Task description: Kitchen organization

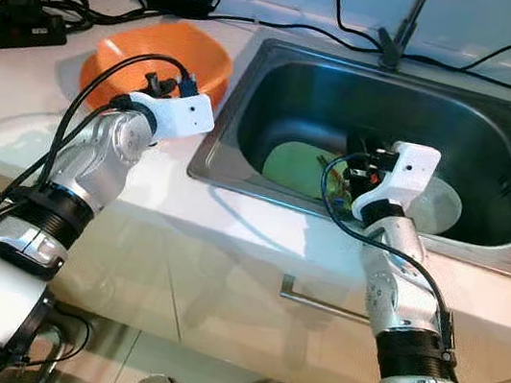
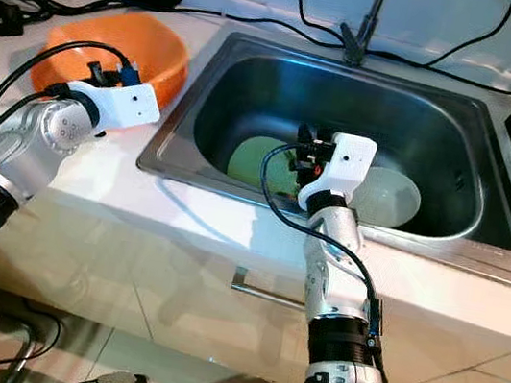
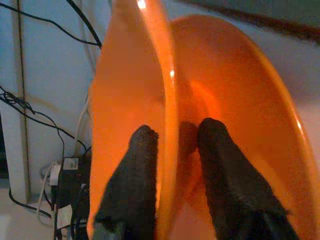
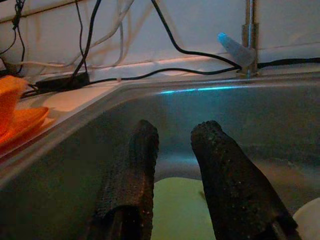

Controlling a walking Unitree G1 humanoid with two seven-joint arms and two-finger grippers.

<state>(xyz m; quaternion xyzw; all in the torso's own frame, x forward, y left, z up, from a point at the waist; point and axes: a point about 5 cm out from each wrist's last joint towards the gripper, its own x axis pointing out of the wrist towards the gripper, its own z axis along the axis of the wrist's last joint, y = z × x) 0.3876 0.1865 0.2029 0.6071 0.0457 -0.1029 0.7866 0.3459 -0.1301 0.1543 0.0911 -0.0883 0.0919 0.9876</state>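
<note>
Gripping the rim of the orange bowl with the left gripper, one black finger outside the wall and one inside, pinched narrow on the plastic. Resting on the white surface just beside the steel sink, the bowl, near a tangle of black cables and a power strip at the back.

Pointing level over the sink with the right gripper, fingers parted a little and holding nothing, well above a pale green plate lying on the sink floor. Lying next to that plate, a white dish, partly hidden behind the right wrist. Standing at the back rim of the sink, a tap.

Judging by this: organising barely begun. Both sink items yet to be lifted out, and the orange bowl gripped but not yet placed anywhere new. Probably left to do: closing on the green plate, lifting it clear of the sink wall, then the same for the white dish. Cannot tell the intended destination for any of them.
</note>
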